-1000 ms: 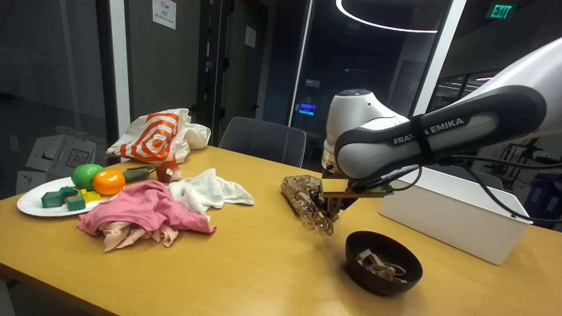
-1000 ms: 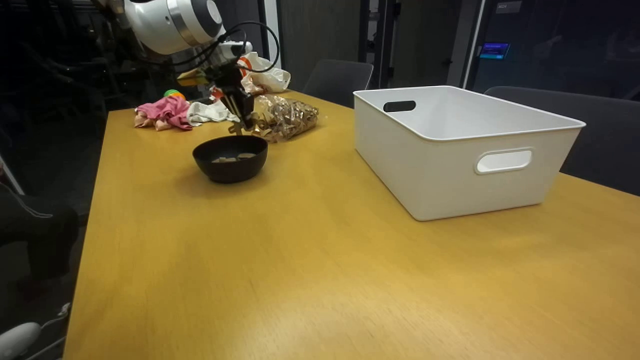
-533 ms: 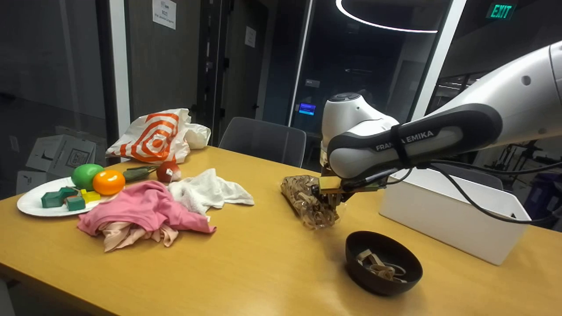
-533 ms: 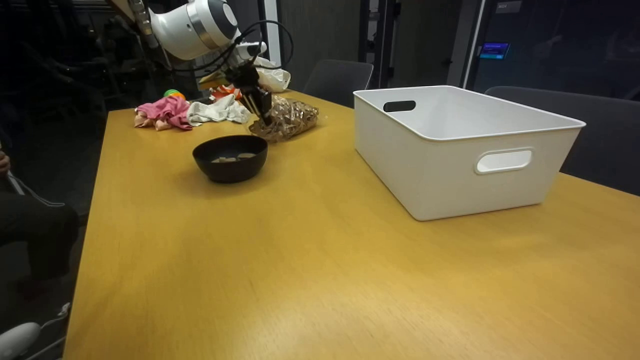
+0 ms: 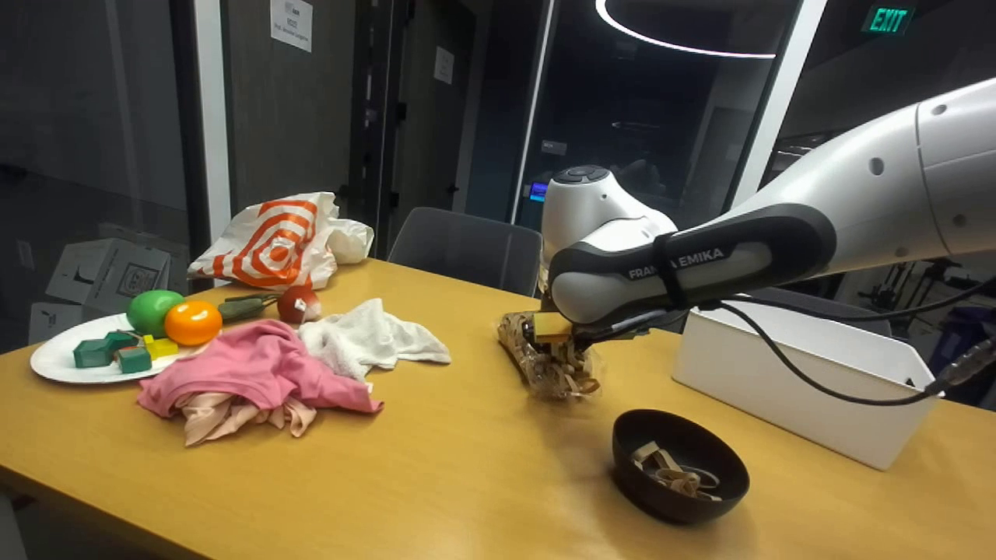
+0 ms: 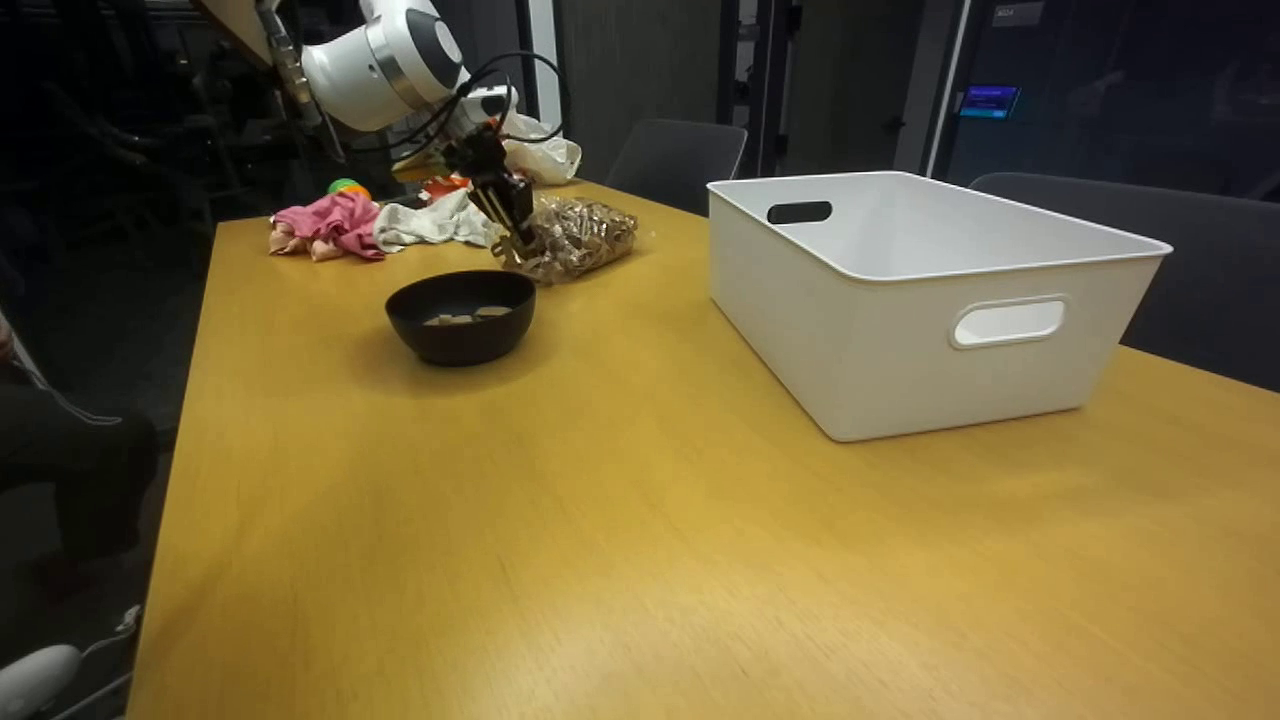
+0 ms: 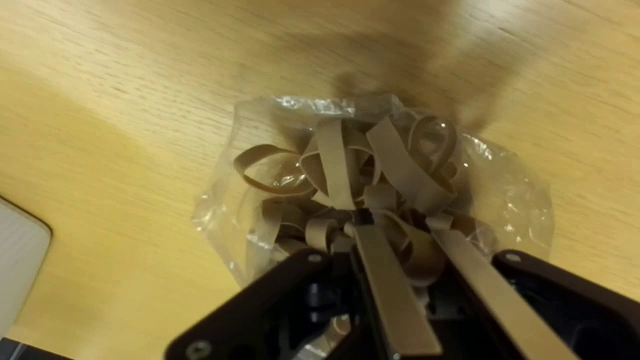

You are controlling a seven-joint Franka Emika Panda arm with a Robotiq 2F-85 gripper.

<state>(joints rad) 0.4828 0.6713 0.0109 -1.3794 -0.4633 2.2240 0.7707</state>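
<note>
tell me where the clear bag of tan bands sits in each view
In an exterior view: clear bag just right of centre, up and left of the black bowl.
In an exterior view: clear bag upper middle, left of the white bin.
Wrist view: clear bag large, across the middle.
Shared landmark: the tool, at the bag in all three.

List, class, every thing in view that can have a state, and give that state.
Gripper, jaws slightly apart at the rubber bands, grip unclear
Clear plastic bag, lying down, filled with rubber bands
Black bowl, upright, holding more rubber bands
White plastic bin, upright, lidless
Pink cloth, crumpled
White towel, crumpled
White plate, loaded
Target shopping bag, slumped
Exit sign, lit
Small blue screen, lit
</note>
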